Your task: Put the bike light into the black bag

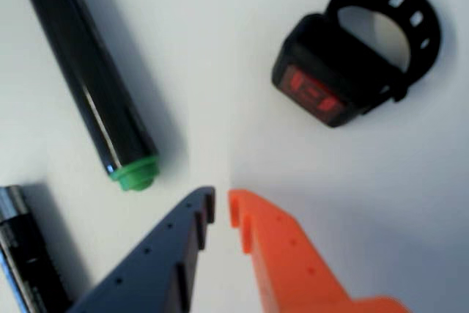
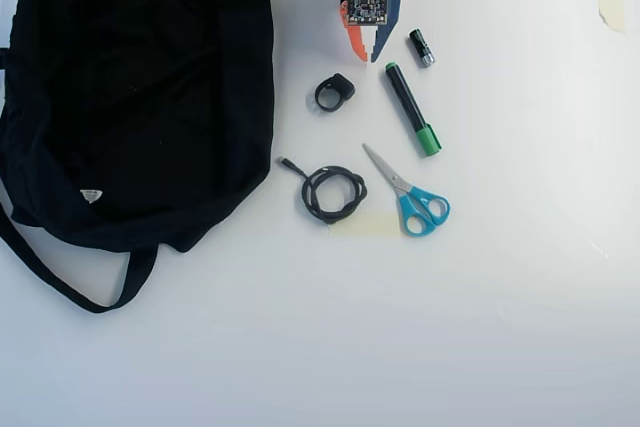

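The bike light (image 1: 322, 86) is a black strap ring with a blocky head and red lens. It lies on the white table up and to the right of my fingertips in the wrist view. In the overhead view the bike light (image 2: 333, 92) lies just right of the large black bag (image 2: 140, 87), which fills the left side. My gripper (image 1: 220, 209), with one dark blue and one orange finger, is shut with only a thin gap and holds nothing. In the overhead view the gripper (image 2: 365, 55) hovers up and to the right of the light, apart from it.
A black marker with a green cap (image 2: 411, 109) and a small battery (image 2: 421, 48) lie right of the gripper; both show in the wrist view, marker (image 1: 88, 78), battery (image 1: 26, 254). Blue-handled scissors (image 2: 410, 192) and a coiled black cable (image 2: 330, 192) lie lower down.
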